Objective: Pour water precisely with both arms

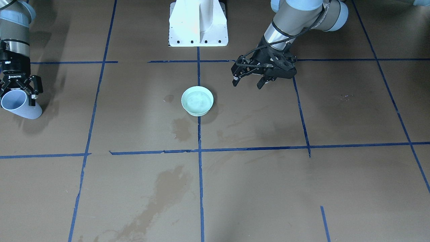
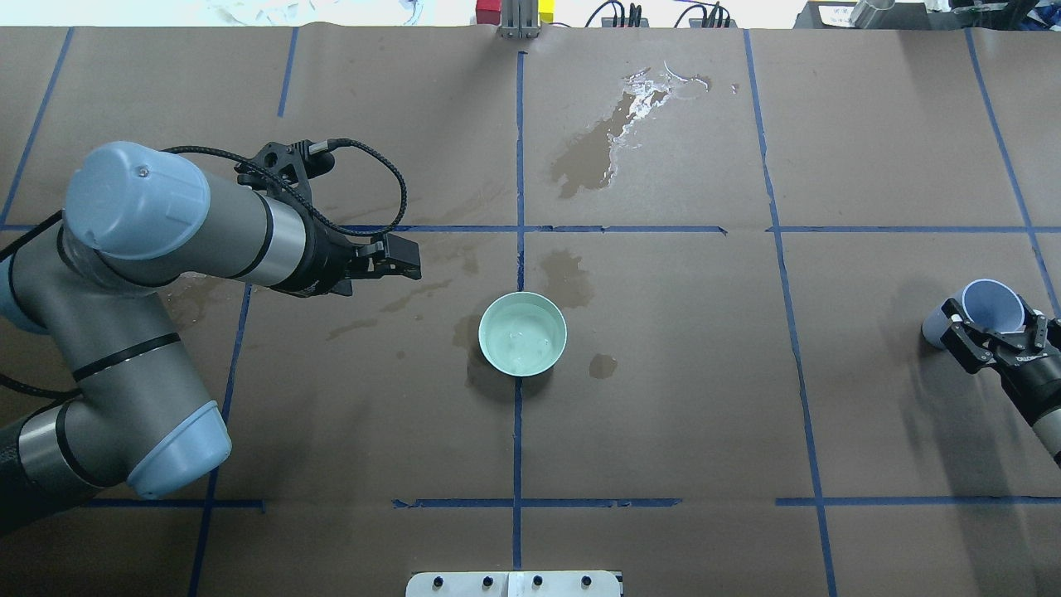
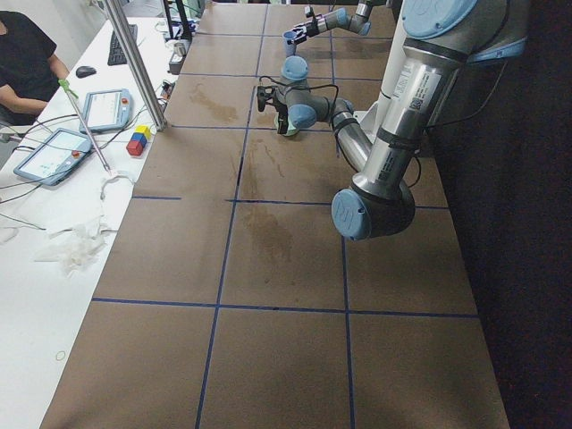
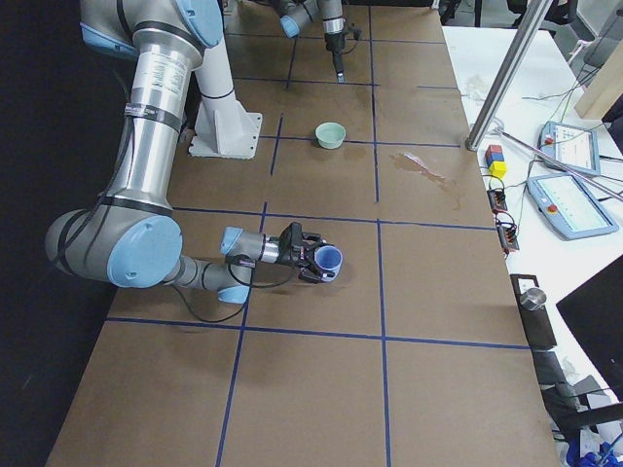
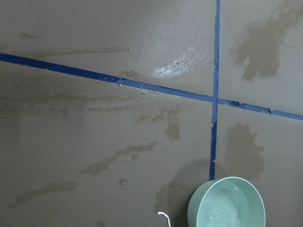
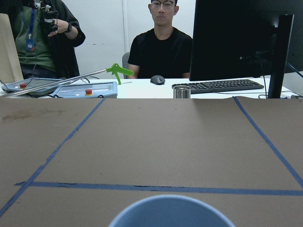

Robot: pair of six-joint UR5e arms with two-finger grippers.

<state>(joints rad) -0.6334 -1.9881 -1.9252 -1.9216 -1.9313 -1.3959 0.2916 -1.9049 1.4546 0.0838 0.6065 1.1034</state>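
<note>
A mint-green bowl (image 2: 522,333) stands at the table's middle, with the water (image 2: 520,340) showing as faint ripples inside it. The bowl also shows in the front view (image 1: 197,101) and the left wrist view (image 5: 226,204). My left gripper (image 1: 247,83) is open and empty. It hovers to the robot's left of the bowl, apart from it, and shows from overhead (image 2: 408,262). My right gripper (image 2: 995,332) is open around a pale blue cup (image 2: 988,305) at the table's far right end, upright, low near the surface. The cup's rim (image 6: 170,210) fills the bottom of the right wrist view.
Wet stains mark the brown paper: a large one beyond the bowl (image 2: 597,149), small ones beside it (image 2: 603,365). The white pedestal (image 1: 198,27) stands behind the bowl. Operators, a keyboard (image 6: 218,85) and a metal cup (image 6: 181,91) are past the table's end.
</note>
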